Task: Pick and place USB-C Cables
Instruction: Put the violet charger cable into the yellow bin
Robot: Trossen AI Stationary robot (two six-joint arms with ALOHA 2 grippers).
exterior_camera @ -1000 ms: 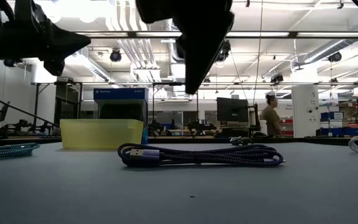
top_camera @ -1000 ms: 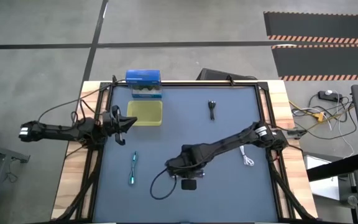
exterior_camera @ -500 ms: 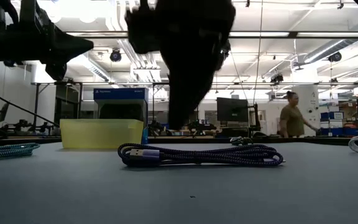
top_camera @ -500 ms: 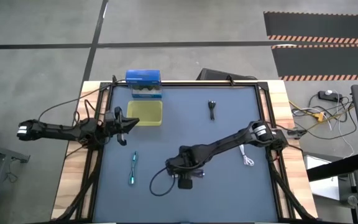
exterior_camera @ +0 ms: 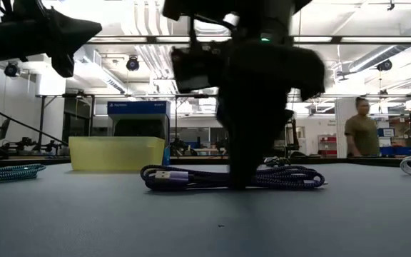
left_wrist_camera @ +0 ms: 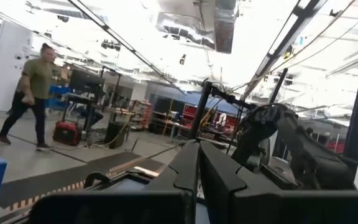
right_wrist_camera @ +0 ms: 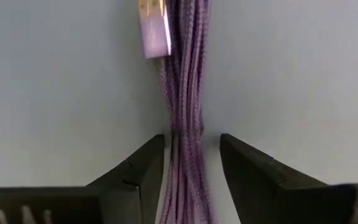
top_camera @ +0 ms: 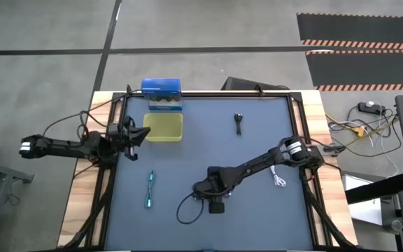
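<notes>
Purple cable [right_wrist_camera: 184, 112] between open right end effector [right_wrist_camera: 191, 163] fingers, untouched

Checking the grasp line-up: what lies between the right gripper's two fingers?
The purple cable runs between the right gripper's open fingers, shown in the right wrist view.

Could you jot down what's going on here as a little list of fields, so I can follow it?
right gripper: low on the mat, fingers open either side of the purple cable
left gripper: shut, raised beside the yellow bin
teal cable: on the mat, left side
black cable: far side
white cable: right edge
bin contents: nothing visible
</notes>
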